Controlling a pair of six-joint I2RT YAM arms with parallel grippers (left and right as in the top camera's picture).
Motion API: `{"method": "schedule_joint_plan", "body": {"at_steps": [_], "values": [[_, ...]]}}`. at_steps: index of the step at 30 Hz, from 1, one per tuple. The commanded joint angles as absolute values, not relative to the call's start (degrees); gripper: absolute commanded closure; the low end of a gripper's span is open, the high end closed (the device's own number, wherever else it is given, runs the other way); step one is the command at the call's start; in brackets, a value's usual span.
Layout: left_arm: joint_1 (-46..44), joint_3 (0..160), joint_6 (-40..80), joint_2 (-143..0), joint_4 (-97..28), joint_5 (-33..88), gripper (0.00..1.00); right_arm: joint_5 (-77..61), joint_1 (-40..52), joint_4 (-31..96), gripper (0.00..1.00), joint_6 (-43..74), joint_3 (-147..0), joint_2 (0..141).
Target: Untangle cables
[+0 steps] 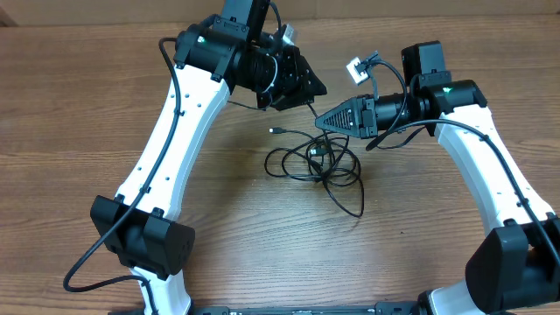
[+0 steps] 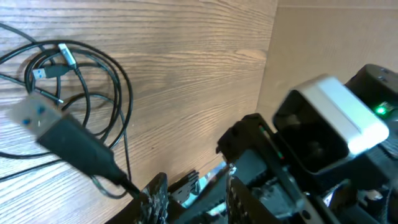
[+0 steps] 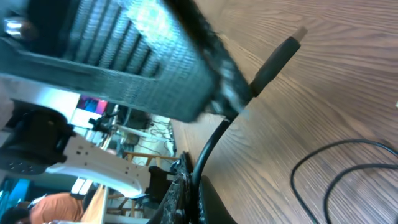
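The cables (image 1: 319, 162) lie in a loose black tangle on the wooden table, below both grippers; a loose plug end (image 1: 274, 131) pokes out to the left. My right gripper (image 1: 317, 124) (image 3: 196, 180) is shut on one cord, which rises from the jaws to a long black plug (image 3: 277, 59). That plug (image 2: 59, 127) hangs blurred in the left wrist view, above the coils (image 2: 74, 74). Its cord meets the tip of one finger (image 2: 155, 196) of my left gripper (image 1: 302, 87) (image 2: 196, 186), whose jaws stand apart with a gap between them.
The right arm and its white camera housing (image 2: 329, 118) fill the right of the left wrist view, close to the left gripper. The left gripper's ridged finger (image 3: 143, 56) looms over the right wrist view. A cardboard wall (image 1: 490, 17) runs behind the table.
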State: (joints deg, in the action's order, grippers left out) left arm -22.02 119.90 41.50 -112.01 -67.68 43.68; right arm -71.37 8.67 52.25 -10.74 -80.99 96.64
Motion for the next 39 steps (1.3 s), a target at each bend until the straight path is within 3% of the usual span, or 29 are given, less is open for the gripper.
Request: {"method": "schedule_joint_plan", "body": {"at_steps": [1,15,33,37,39], "values": [[-21.6,120.3,42.5,-112.8,-67.4,43.5,0.69,-65.1,8.7,52.1,0.96,-7.6,-81.1,95.6],[-21.8,120.2,41.8,-112.8,-70.3,39.8,0.66,-63.1,8.7,46.2,0.96,-1.4,-81.1,95.6],[-21.8,120.2,42.0,-112.8,-69.9,38.4,0.66,-77.0,8.7,41.8,0.96,-0.2,-81.1,95.6],[-21.8,120.2,39.5,-112.8,-70.7,36.2,0.68,-71.3,8.7,44.2,0.96,0.0,-81.1,95.6],[-21.8,120.2,38.4,-112.8,-73.1,32.4,0.67,-62.6,8.6,48.5,0.89,0.0,-81.1,95.6]]}}
